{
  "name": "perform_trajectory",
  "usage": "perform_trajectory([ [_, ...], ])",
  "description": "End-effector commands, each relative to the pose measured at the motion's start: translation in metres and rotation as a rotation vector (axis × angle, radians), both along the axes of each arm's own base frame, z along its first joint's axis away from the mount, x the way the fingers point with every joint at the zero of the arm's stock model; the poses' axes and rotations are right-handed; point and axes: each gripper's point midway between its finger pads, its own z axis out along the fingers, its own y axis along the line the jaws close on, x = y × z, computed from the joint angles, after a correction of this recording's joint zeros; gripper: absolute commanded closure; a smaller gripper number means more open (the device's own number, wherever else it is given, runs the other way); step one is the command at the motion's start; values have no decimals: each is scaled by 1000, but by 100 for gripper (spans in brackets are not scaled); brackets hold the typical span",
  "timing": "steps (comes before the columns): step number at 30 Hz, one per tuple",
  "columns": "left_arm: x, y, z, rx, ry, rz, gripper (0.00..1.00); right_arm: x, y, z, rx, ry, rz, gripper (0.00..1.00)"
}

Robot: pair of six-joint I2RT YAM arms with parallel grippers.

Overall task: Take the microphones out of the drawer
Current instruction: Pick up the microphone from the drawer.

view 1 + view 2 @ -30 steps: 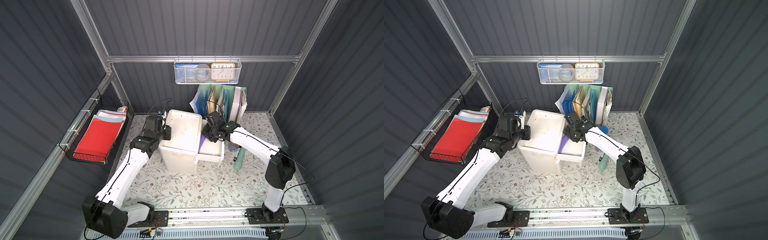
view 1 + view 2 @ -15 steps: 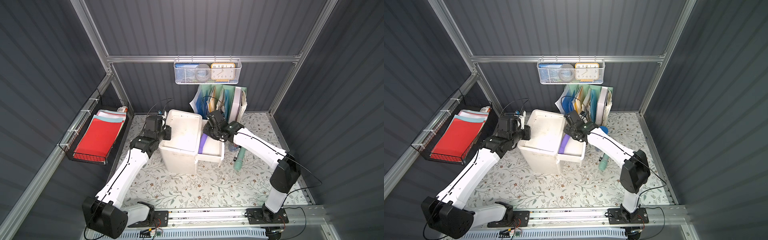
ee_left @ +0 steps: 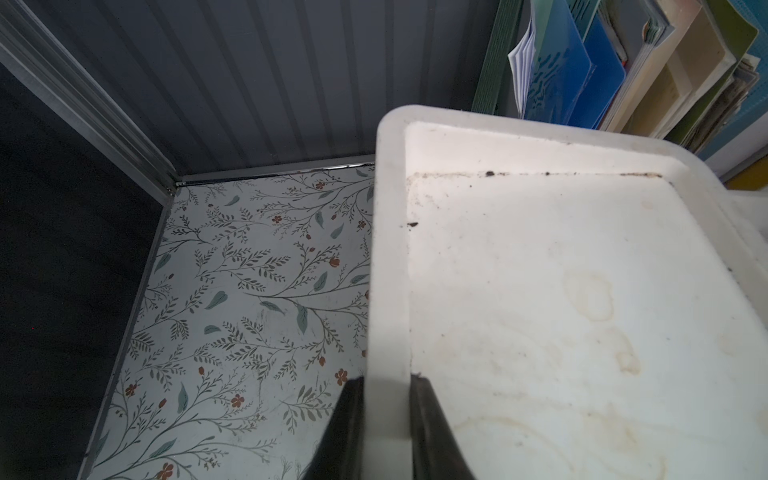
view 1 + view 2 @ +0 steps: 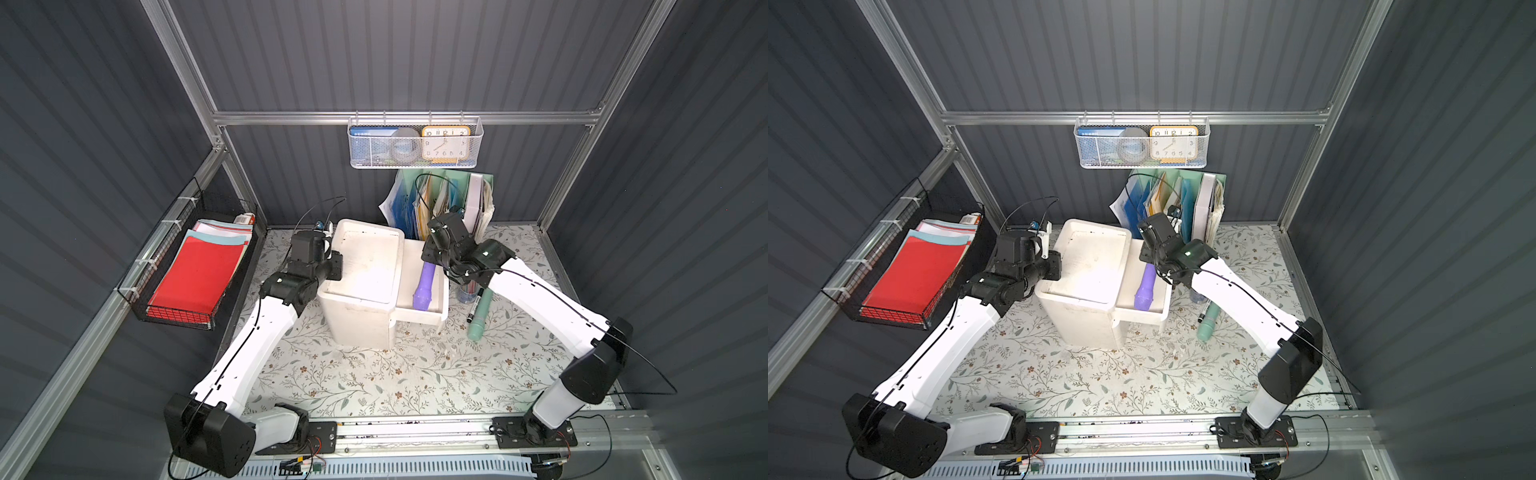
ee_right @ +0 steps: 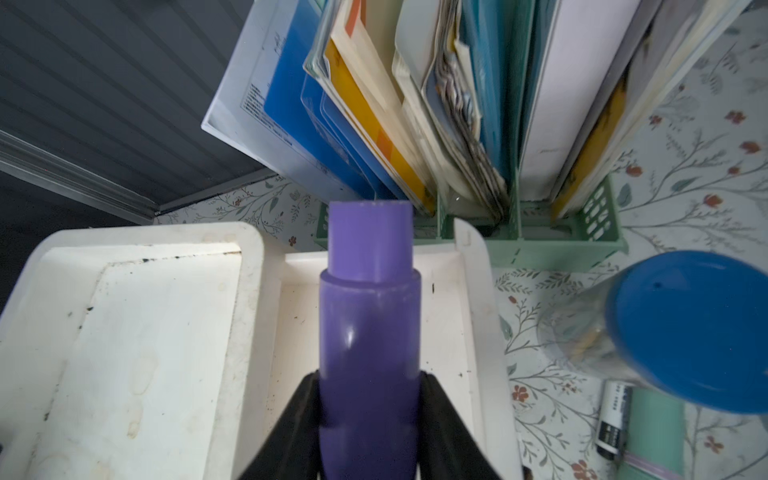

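In both top views the purple microphone (image 4: pixel 426 284) lies lengthwise inside the pulled-out drawer (image 4: pixel 441 311) at centre frame. The right gripper (image 4: pixel 432 261) is clamped on its upper, narrower end, and its wider end points down-frame toward the drawer's front wall. I cannot tell whether that end is resting on the drawer floor. Held so near one end, the long body could pivot or slide between the fingers as it is raised. If it is drawn forward instead of up, the wide end could catch on the front wall. The left gripper (image 4: pixel 332 266), left of centre, is on the edge of the white cabinet (image 4: pixel 365 266). In the left wrist view its jaws are clenched on the cabinet's raised rim (image 3: pixel 386 291), one finger inside and one outside. If that hold slips, a snagged microphone would probably drag the cabinet along. In the right wrist view the black fingers (image 5: pixel 299 415) squeeze the smooth, glossy purple barrel, which looks slippery. The blue-lidded cup (image 5: pixel 685 328) and the green file rack (image 5: pixel 532 245) stand close beside the drawer, so a sideways swing could knock either one.
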Motion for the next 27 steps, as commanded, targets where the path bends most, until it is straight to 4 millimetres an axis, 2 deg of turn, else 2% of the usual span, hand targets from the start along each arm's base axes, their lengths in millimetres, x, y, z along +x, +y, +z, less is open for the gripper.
perform_trajectory([
  [1,-6,2,-65,38,182,2,100,-6,-22,36,-60,-109,-29,95],
  [9,-6,3,-66,40,186,5,100,-29,-75,93,-157,-274,-123,95],
  [11,-5,3,-66,41,185,5,100,-37,-91,104,-186,-304,-157,95],
  [14,-5,3,-67,43,188,5,100,-46,-116,106,-214,-318,-212,95],
  [16,-5,3,-68,44,189,4,100,-51,-135,102,-218,-308,-251,95],
  [18,-5,3,-68,44,191,5,100,-55,-157,87,-214,-267,-296,96],
  [19,-5,3,-68,45,191,5,100,-63,-171,87,-191,-266,-319,96],
  [23,-4,3,-68,44,191,5,100,-78,-212,47,-144,-176,-404,96],
  [27,-3,3,-70,47,195,7,100,-94,-238,-1,-131,-66,-462,96],
])
